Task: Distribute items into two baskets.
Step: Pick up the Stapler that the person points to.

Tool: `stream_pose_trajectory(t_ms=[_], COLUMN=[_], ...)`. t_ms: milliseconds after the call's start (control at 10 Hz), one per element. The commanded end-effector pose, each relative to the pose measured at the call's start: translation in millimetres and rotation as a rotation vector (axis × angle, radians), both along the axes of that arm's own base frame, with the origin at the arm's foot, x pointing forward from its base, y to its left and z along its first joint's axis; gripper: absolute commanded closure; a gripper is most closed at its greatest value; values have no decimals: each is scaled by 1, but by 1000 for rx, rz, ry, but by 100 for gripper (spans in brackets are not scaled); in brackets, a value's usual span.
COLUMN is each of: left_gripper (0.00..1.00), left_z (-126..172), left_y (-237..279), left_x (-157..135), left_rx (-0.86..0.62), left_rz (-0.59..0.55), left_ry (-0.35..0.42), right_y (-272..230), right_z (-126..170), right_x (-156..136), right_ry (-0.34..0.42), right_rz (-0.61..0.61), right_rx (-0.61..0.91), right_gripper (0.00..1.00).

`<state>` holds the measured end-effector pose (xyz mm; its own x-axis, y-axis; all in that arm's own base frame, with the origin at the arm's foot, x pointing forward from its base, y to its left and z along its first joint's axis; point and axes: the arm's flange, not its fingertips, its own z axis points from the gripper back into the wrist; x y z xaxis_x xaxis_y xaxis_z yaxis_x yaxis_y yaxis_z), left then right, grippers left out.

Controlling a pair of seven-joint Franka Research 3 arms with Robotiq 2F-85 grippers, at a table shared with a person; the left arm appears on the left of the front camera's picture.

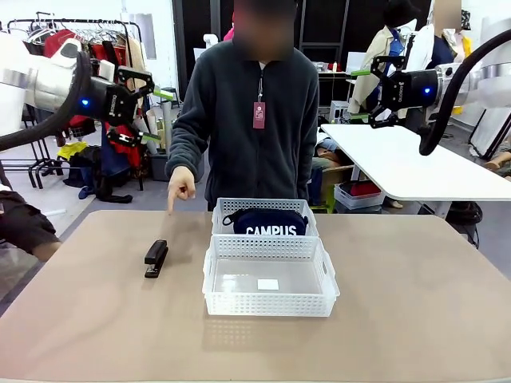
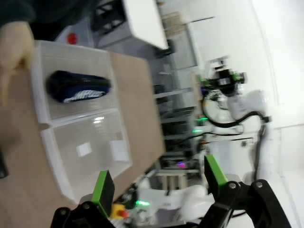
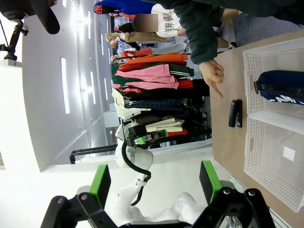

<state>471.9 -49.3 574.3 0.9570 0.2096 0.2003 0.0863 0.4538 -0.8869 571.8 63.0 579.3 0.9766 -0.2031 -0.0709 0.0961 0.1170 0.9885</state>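
With left gripper [image 1: 157,116] and right gripper [image 1: 360,95] spread and empty, stapler [image 1: 156,258] likely wanted a square pinch across its narrow sides.

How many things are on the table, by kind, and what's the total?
Translucent white plastic lattice baskets: 2, near basket and far basket
Navy blue soft zip pouch with white CAMPUS lettering: 1
Black desk stapler: 1
Total: 4
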Motion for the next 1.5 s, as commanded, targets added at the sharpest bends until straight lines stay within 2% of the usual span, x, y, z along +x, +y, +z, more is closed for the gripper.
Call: stream_pose_trajectory(t_ms=[0, 200, 300, 400, 600, 700, 800, 900, 1000, 1100, 1200, 1400], left_gripper=[0, 0, 0, 0, 0, 0, 0, 0, 0, 0, 0, 0], left_z=[0, -8, -13, -22, -37, -46, -55, -61, -64, -64, -71, -71], left_y=[-2, -9, -8, -13, -17, -23, -23, -25, -26, -23, -24, -24], left_x=[7, 8, 11, 14, 25, 29, 35, 40, 43, 46, 37, 37], left_rx=[200, 389, 465, 553, 705, 730, 777, 804, 772, 703, 780, 780], left_rz=[0, -4, -39, -67, -107, -124, -127, -103, -90, -71, -117, -117], left_ry=[19, -8, 7, 24, 121, 180, 191, 173, 145, 152, 164, 164], right_y=[2, 2, 2, 2, 2, 2, 2, 2, 2, 2, 2, 2], right_z=[4, 4, 4, 4, 4, 4, 4, 4, 4, 4, 4, 4], right_x=[-1, -1, -1, -1, -1, -1, -1, -1, -1, -1, -1, -1], right_ry=[6, 6, 6, 6, 6, 6, 6, 6, 6, 6, 6, 6], right_rz=[-7, -7, -7, -7, -7, -7, -7, -7, -7, -7, -7, -7], right_rx=[1, 1, 1, 1, 1, 1, 1, 1, 1, 1, 1, 1], right_gripper=[0, 0, 0, 0, 0, 0, 0, 0, 0, 0, 0, 0])
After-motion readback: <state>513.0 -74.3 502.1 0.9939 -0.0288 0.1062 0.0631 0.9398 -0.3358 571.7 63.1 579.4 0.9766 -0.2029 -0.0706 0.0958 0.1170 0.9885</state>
